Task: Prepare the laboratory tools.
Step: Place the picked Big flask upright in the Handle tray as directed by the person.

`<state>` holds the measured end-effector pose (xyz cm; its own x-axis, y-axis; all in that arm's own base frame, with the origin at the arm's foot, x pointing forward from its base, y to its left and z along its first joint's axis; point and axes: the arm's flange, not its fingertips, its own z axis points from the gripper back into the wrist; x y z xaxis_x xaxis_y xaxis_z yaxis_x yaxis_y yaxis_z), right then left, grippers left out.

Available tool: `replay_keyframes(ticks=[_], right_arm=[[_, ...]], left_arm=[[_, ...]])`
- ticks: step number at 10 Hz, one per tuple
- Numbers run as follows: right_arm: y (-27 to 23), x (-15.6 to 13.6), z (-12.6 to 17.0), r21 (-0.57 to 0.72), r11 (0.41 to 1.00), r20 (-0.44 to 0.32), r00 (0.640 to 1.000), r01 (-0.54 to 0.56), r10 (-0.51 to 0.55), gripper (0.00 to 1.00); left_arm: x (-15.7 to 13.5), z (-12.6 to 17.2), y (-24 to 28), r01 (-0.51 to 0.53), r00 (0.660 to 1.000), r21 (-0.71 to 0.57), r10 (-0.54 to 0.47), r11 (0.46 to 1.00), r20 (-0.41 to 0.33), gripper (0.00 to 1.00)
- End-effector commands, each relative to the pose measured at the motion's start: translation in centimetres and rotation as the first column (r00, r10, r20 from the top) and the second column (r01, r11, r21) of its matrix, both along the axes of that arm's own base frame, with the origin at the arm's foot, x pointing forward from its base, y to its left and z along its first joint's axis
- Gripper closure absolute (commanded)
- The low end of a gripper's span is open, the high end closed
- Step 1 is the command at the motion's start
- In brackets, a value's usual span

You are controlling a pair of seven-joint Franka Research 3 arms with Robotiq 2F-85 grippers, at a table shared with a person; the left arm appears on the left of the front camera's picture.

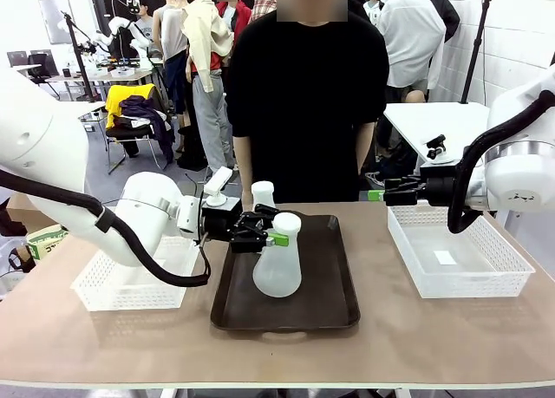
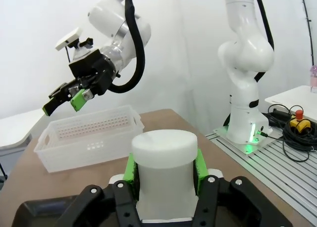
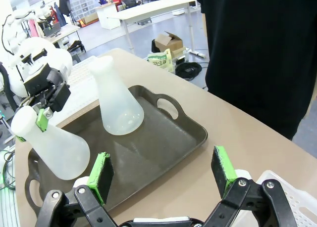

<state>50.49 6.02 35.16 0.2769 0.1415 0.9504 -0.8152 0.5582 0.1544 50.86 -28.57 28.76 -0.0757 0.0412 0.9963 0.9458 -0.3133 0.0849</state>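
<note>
Left gripper [image 1: 276, 238], frame centre, pinches neck of near flask [image 1: 278, 268] standing on brown tray [image 1: 334, 307]. Second flask [image 1: 263, 194] behind it. Right gripper [image 1: 375, 194], fingers spread, empty, beside right basket [image 1: 460, 281]

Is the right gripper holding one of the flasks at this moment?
No. The right gripper is open with nothing between its green pads, while the left gripper clamps a flask by its neck.

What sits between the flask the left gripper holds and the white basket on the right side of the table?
Front view: right of the held flask comes the dark tray's rim, then bare tabletop up to the right basket.
</note>
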Motion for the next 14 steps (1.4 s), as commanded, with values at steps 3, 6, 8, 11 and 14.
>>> replay_keyframes(ticks=[3,6,8,11,14], right_arm=[[0.0,-0.1,-0.1,-0.001,1.000,-0.003,1.000,0.001,-0.001,0.00],[0.0,-0.1,-0.1,-0.001,1.000,-0.003,1.000,0.001,-0.001,0.00],[0.0,-0.1,-0.1,-0.001,1.000,-0.003,1.000,0.001,-0.001,0.00],[0.0,-0.1,-0.1,-0.001,1.000,-0.003,1.000,0.001,-0.001,0.00],[0.0,-0.1,-0.1,-0.001,1.000,-0.003,1.000,0.001,-0.001,0.00]], left_arm=[[1.0,-0.1,0.5,-0.036,0.999,-0.027,0.035,0.999,-0.036,0.00],[1.1,-0.1,1.2,-0.042,0.998,-0.002,0.042,0.999,-0.054,0.00],[1.2,-0.2,1.4,-0.045,0.996,0.001,0.045,0.999,-0.078,0.00],[0.9,-0.5,1.3,-0.037,0.998,0.008,0.037,0.999,-0.044,0.00],[0.9,-0.5,1.3,-0.037,0.998,0.008,0.037,0.999,-0.044,0.00]])
